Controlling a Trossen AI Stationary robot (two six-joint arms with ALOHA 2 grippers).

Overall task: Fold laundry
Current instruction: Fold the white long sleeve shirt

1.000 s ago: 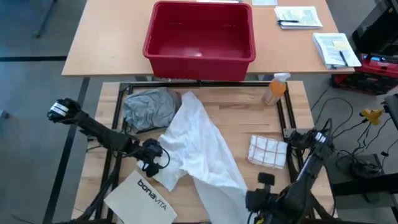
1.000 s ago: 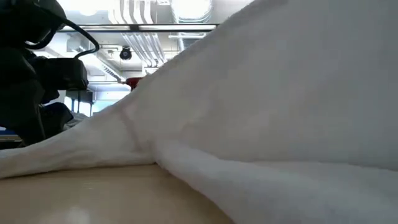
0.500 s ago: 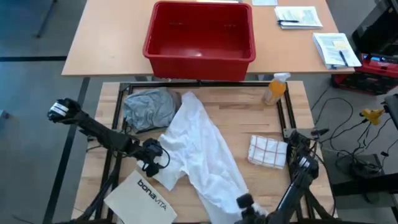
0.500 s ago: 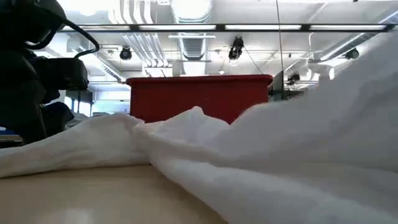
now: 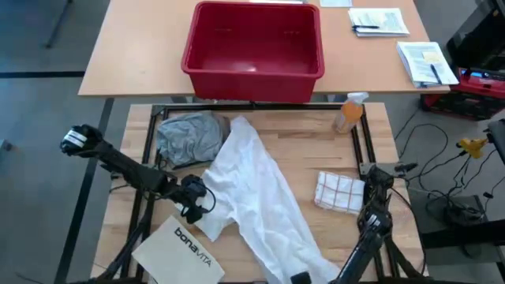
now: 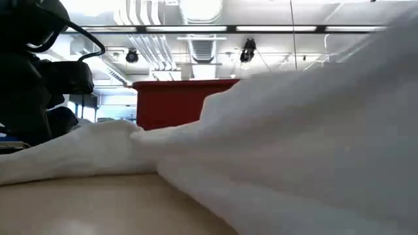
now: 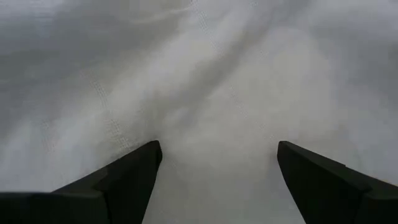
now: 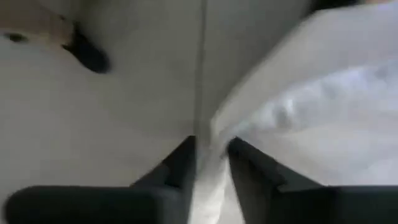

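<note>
While right hand [image 8: 210, 163] pinches white shirt [image 5: 256, 193] hem | left hand [image 7: 214, 163] spread open on shirt

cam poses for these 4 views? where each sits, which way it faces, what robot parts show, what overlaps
High: overhead, slanting down; both arms, white shirt, grey T-shirt, red bin.
Low: tabletop height, level; shirt, bin, dark arm at the edge.
Left wrist: left tool open over shirt.
Right wrist: right tool pinching shirt edge.
Shared: the shirt, in all four.

White shirt [image 5: 256, 193] mid-table; grey T-shirt [image 5: 188, 138] far left; red bin [image 5: 254, 49] beyond; white cloth [image 5: 340, 192] with red checks right; orange bottle [image 5: 348, 113] far right.
</note>
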